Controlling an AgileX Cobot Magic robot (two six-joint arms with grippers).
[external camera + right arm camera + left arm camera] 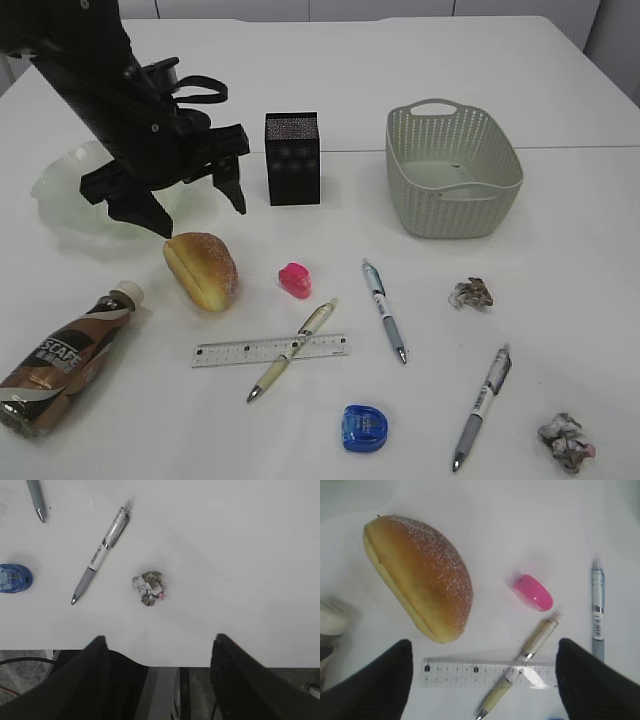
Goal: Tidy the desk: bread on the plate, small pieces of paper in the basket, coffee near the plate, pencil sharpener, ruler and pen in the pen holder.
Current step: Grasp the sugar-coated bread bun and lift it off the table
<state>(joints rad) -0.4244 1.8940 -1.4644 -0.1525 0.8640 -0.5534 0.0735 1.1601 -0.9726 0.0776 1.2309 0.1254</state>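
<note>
Above bread (201, 270), left gripper (195, 205) spread wide.

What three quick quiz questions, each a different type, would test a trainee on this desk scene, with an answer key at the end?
1. True or false: the bread already sits on the plate.
2. Multiple choice: what lies across the ruler? A) the pink sharpener B) the cream pen C) the coffee bottle
3. Fill in: the basket holds ___ paper balls.

Key
1. False; it lies on the table below the open left gripper.
2. B.
3. No; both paper balls lie on the table.
</note>
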